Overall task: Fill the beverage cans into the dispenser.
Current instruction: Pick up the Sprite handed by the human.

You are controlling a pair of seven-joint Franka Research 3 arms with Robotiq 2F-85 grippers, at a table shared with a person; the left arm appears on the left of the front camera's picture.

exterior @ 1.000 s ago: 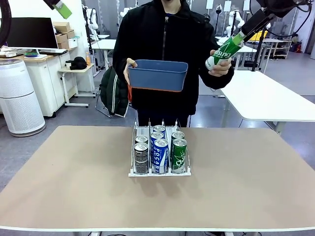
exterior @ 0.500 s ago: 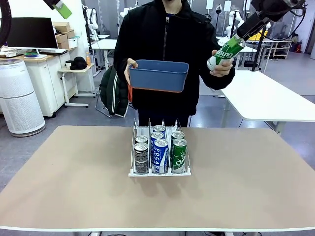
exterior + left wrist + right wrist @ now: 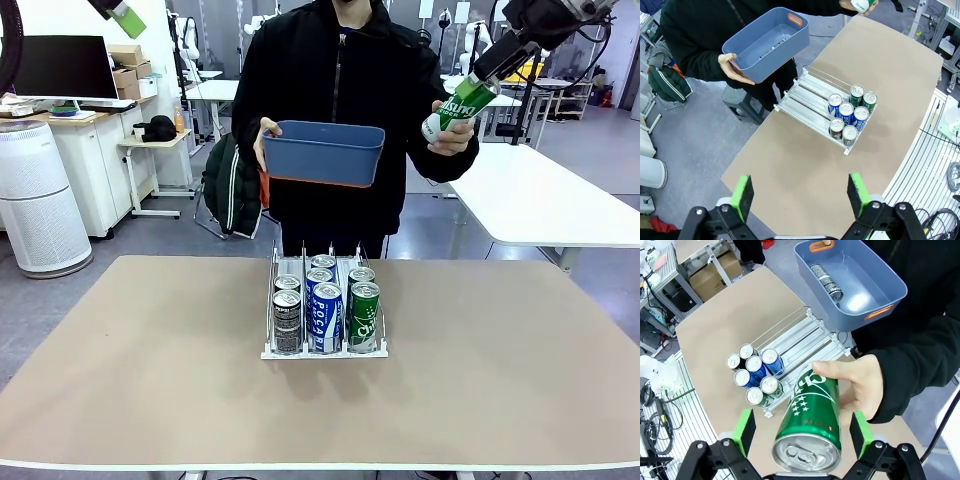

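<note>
Green can [image 3: 812,405] tilted, silver top pointing up at right gripper [image 3: 802,434].

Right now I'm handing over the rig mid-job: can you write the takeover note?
Left gripper: open, empty, high above the table.
Right gripper: open, jaws either side of the green can, which the person's hand holds; not gripped yet.
Dispenser: seven cans at the front, three in the middle lane, two in each outer lane.
Blue bin, in the person's other hand: one dark can.
Left: take the green can, load it, then the dark one.
</note>
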